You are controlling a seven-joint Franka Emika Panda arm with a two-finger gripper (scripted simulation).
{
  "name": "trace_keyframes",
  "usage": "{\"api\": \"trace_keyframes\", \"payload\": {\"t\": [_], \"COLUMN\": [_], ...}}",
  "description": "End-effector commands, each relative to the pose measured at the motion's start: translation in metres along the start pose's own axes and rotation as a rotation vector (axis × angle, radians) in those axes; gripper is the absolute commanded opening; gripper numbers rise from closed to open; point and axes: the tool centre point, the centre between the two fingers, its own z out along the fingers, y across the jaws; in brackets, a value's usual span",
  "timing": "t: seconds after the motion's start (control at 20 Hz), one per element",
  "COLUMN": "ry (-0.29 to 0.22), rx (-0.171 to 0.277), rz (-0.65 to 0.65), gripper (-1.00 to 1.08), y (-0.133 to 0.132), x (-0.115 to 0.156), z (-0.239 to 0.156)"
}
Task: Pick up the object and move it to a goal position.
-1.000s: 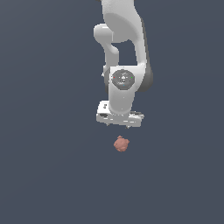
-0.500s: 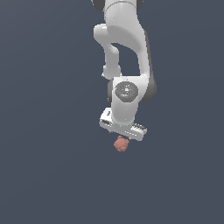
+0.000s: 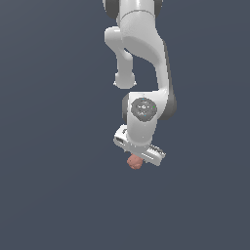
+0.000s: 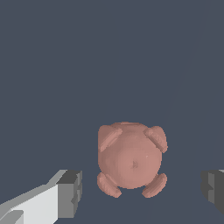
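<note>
Plain dark grey surface, nothing else. Hand [image 4: 139, 189] has dropped since 1 s ago, fingers [image 4: 70, 192] apart w/ the object [image 4: 130, 159] now between them, untouched; looks ready to close.

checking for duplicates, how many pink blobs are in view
1. The blob lies between the open pincer's fingers in the wrist view, and just under the pincer in the exterior view. The arm might hide others.
</note>
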Motion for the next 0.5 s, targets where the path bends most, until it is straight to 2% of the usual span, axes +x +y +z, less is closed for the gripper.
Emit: {"api": "trace_keyframes", "payload": {"t": [0.0, 0.45], "ry": [0.002, 0.002], "rx": [0.002, 0.001], "rz": [0.014, 0.014], "gripper": [1.00, 1.00], "y": [-0.002, -0.001], "x": [0.002, 0.001], "z": [0.001, 0.015]}}
